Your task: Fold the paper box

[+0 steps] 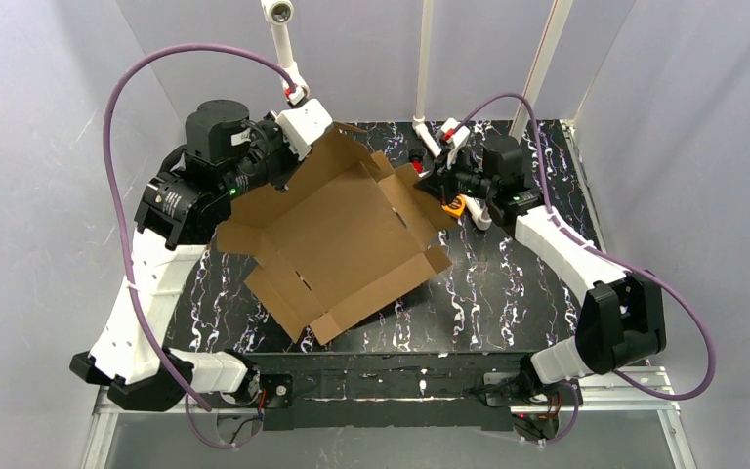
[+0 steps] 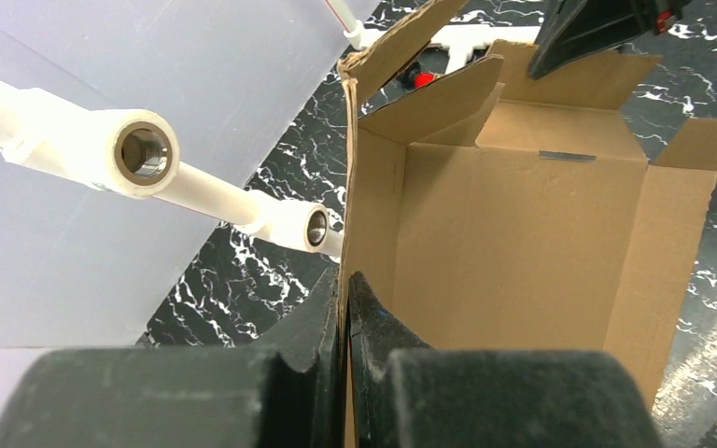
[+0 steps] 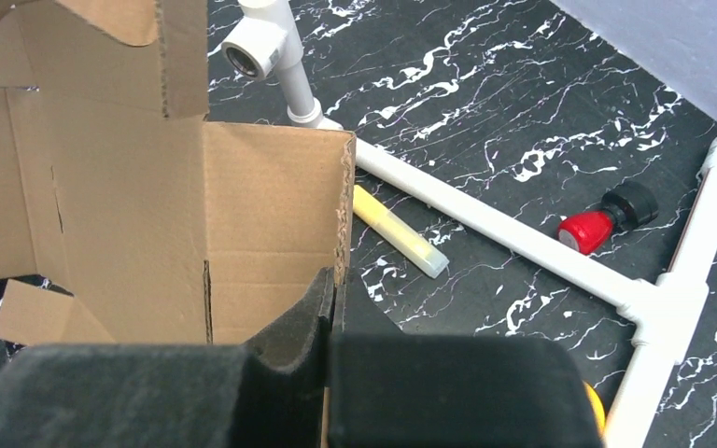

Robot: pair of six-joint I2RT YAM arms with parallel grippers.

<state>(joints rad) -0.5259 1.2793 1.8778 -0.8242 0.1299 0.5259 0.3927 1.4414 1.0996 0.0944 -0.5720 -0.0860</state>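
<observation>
Across the middle of the table (image 1: 508, 283), the paper box (image 1: 337, 239) stands unfolded, its left wall clamped by the left gripper (image 2: 345, 285), its right wall by the right gripper (image 3: 330, 280).

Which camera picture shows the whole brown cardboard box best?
The top external view: nearly the whole brown corrugated cardboard box is visible, open, flaps spread. The left wrist view shows only its inner floor and some walls; the right wrist view shows just some panels and flaps.
</observation>
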